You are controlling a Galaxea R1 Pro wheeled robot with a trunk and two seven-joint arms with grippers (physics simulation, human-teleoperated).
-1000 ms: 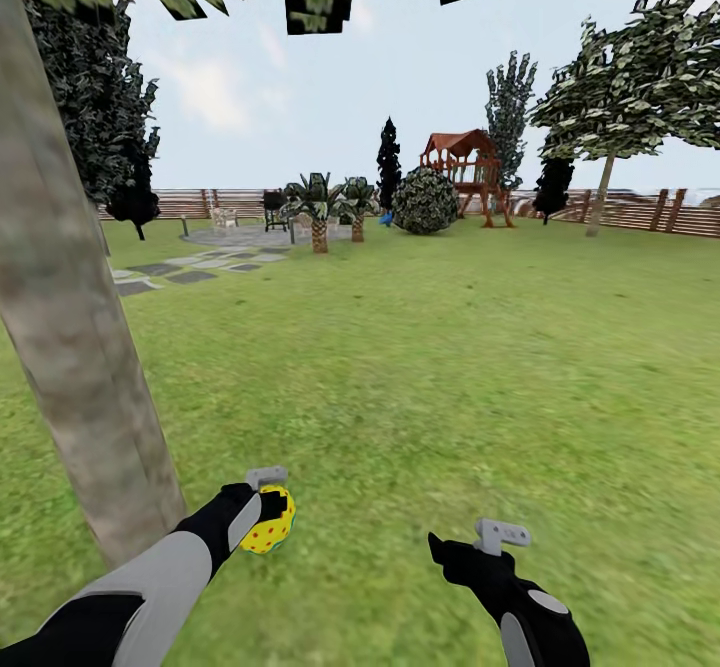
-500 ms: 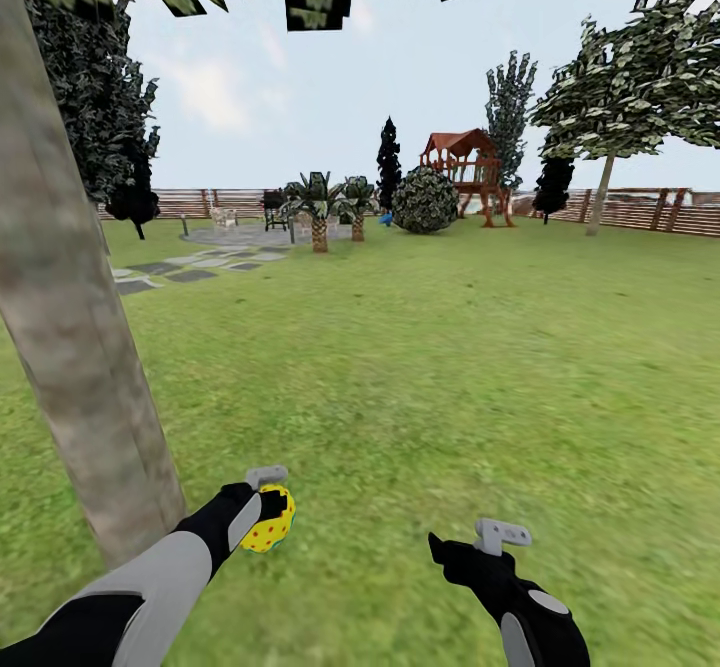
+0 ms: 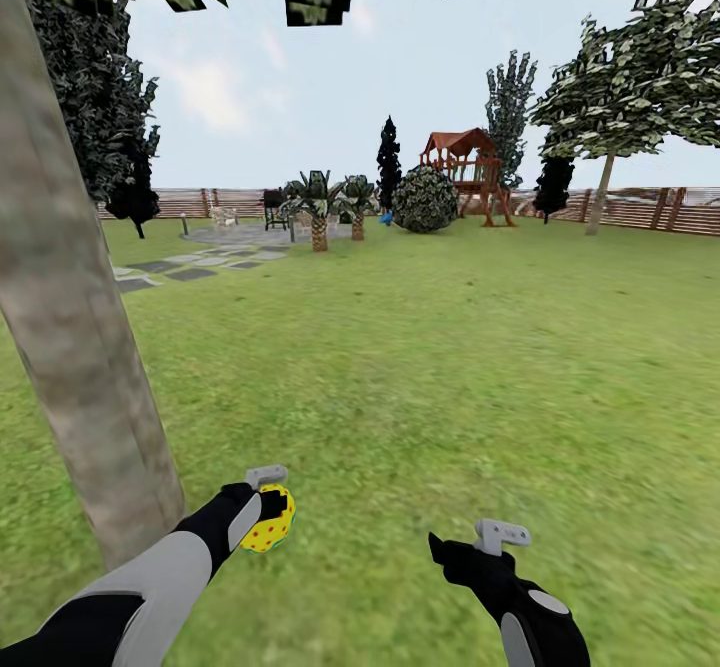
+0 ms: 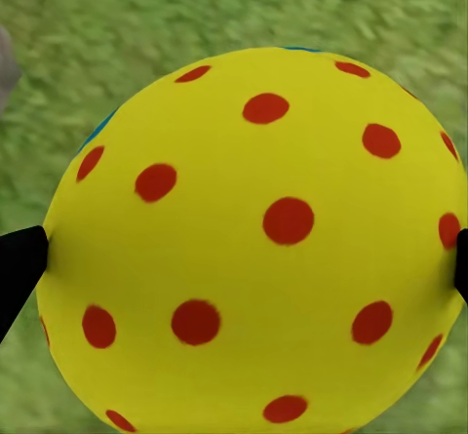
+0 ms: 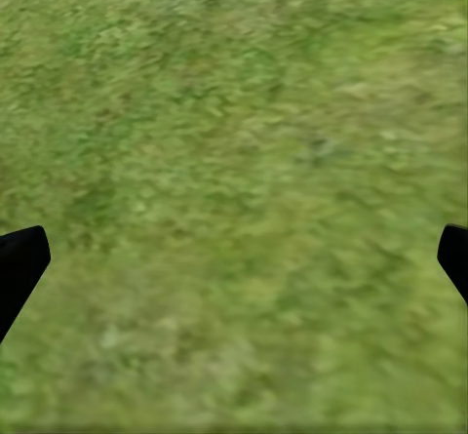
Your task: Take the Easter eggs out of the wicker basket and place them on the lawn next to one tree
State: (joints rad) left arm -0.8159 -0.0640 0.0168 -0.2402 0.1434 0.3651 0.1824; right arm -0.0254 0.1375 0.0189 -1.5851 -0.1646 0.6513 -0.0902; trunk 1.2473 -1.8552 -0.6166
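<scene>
One Easter egg (image 3: 268, 533), yellow with red dots, sits clamped between the left gripper (image 3: 262, 507) fingertips above the lawn (image 3: 420, 367). The tree (image 3: 75, 347) trunk stands just beside that gripper, on its outer side. The right gripper (image 3: 470, 545) hangs spread apart, holding nothing, over unobstructed grass; a distant fence (image 3: 640, 209) bounds the garden.

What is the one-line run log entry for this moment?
left claw: shut on Easter egg | right claw: open, over lawn | tree: beside left arm
</scene>
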